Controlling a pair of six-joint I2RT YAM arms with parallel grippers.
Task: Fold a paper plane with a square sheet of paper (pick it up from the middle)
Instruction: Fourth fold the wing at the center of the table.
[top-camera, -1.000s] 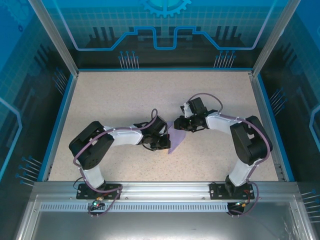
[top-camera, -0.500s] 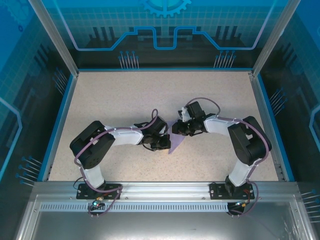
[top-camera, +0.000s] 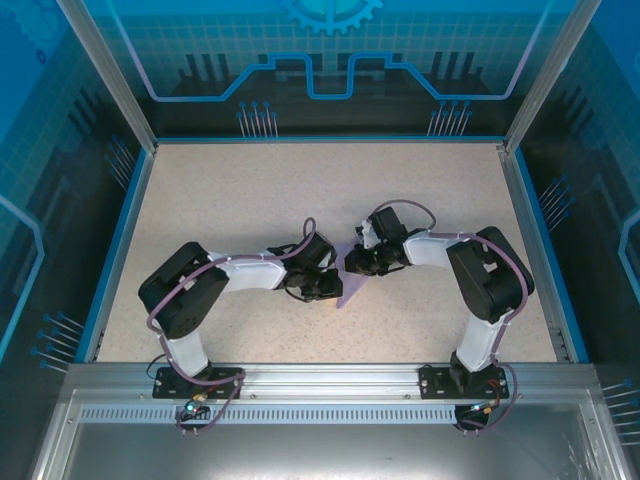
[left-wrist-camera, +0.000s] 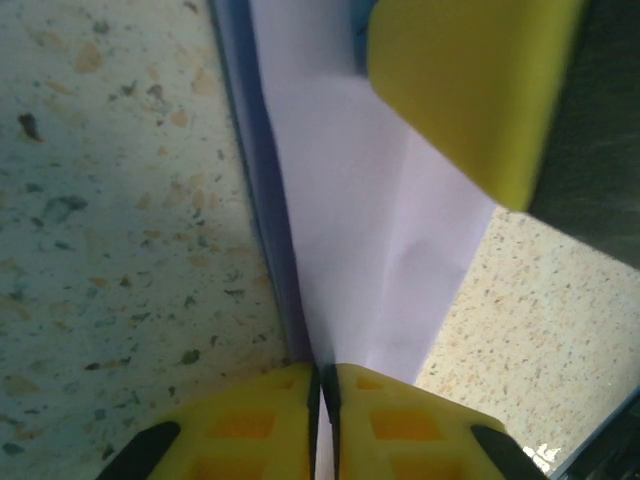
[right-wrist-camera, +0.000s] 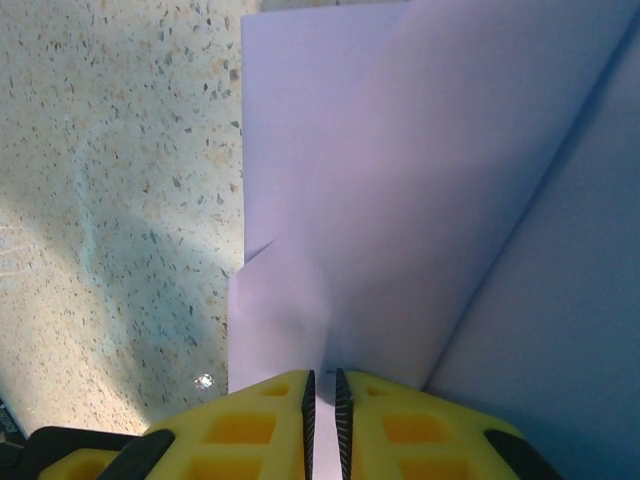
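Too small from above to read creases in the paper (top-camera: 347, 293), mostly covered by the left gripper (top-camera: 327, 288) and right gripper (top-camera: 356, 266). Ahead of the left fingers (left-wrist-camera: 250, 425), cut off at the top edge, with the other arm's yellow finger (left-wrist-camera: 470, 90) blurred and cropped there. Ahead of the right fingers (right-wrist-camera: 250, 425), lost past the top and right edges.

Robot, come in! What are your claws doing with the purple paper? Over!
Copy: left claw shut on creased purple paper. Also right claw, same sheet. Both close together, middle of table. Over.
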